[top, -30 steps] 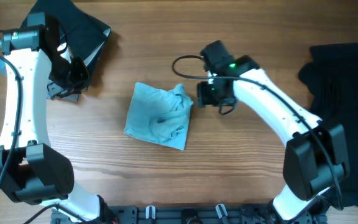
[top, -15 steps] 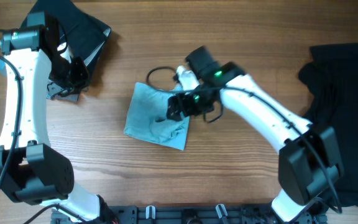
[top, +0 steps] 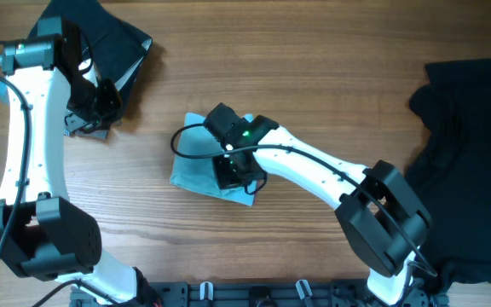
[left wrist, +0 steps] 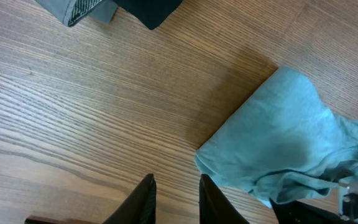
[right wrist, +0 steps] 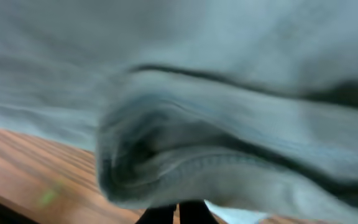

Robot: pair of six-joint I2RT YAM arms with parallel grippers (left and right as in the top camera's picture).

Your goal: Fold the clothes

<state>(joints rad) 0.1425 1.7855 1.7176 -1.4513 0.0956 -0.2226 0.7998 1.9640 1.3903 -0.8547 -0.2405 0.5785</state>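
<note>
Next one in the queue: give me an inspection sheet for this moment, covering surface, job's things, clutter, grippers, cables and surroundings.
Surface: wooden table, bare grain between the garments.
Job's things: light-blue T-shirt bunched at the centre; black garment at the right edge; dark garments at the upper left.
Clutter: nothing seen.
Grippers: right gripper shut and down on the light-blue T-shirt; whether it pinches fabric cannot be told. Left gripper narrowly open, empty, over bare wood beside the dark garments.
Cables: black cable loops from the right wrist over the shirt's edge.
Surroundings: black rail along the near table edge.
</note>
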